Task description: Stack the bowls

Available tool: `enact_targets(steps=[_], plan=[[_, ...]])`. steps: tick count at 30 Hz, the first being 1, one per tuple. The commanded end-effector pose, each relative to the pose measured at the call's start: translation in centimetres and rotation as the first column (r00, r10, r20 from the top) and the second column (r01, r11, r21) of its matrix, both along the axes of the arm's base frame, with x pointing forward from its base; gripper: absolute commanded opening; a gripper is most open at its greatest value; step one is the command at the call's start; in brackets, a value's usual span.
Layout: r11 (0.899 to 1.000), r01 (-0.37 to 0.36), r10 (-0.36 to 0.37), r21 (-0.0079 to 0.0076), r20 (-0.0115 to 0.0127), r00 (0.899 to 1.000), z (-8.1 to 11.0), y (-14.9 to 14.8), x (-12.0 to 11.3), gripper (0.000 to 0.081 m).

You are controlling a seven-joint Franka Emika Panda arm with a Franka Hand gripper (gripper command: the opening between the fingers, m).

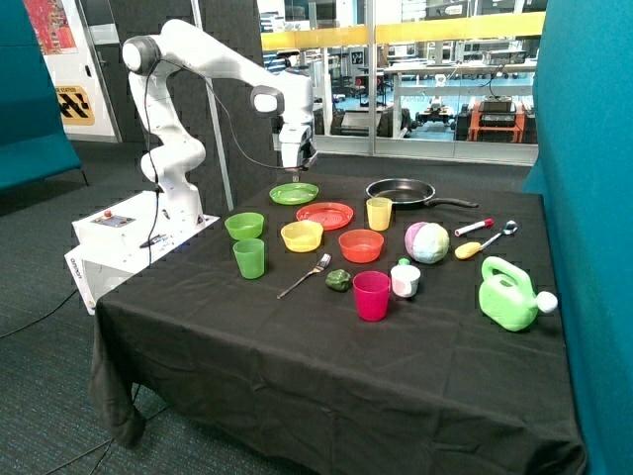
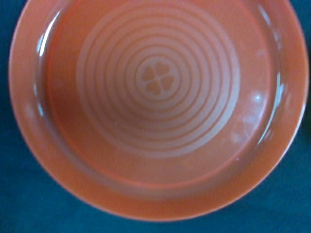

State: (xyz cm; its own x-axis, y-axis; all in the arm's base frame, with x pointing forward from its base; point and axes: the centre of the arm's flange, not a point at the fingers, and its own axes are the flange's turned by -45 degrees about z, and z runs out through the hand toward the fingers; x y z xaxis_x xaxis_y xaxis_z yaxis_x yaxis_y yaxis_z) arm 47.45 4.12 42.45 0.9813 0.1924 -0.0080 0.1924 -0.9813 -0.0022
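Bowls sit apart on the black cloth, none nested yet: the light green bowl (image 1: 244, 226) at about nine o'clock of the yellow bowl (image 1: 302, 236), and the orange bowl (image 1: 361, 245) at about three o'clock of the yellow one. The gripper (image 1: 296, 165) hangs over the far part of the table, above the red plate (image 1: 324, 215). Its wrist view is filled by the red plate (image 2: 155, 111), ringed with a clover mark at the centre; no fingers show there, so I cannot tell how the jaws stand.

The main risk, as I judge it, is a wrong target: the arm is over a flat plate, not a bowl, and a descent here would take the plate. The bowls stand close to the green cup (image 1: 249, 257), the yellow cup (image 1: 379, 213) and the fork (image 1: 307, 274), so a reach could knock a neighbour. A thin rim may also slip from a pinch.

No brand or label can be read on the tableware; a yellow sign (image 1: 76, 104) on the far wall has writing too small to make out.
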Motion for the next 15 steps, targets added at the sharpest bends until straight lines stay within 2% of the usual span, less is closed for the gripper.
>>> enact_targets(steps=[1, 9, 15], plan=[[1.000, 0.028, -0.028, -0.0006, 0.0083, 1.000, -0.7, 1.7, -2.8, 0.0264], [0.999, 0.050, -0.050, -0.0006, 0.0083, 0.999, -1.2, 1.7, -5.7, 0.0263], [0.997, 0.074, -0.074, -0.0006, 0.0083, 0.997, -2.3, 0.8, -8.3, 0.0312]])
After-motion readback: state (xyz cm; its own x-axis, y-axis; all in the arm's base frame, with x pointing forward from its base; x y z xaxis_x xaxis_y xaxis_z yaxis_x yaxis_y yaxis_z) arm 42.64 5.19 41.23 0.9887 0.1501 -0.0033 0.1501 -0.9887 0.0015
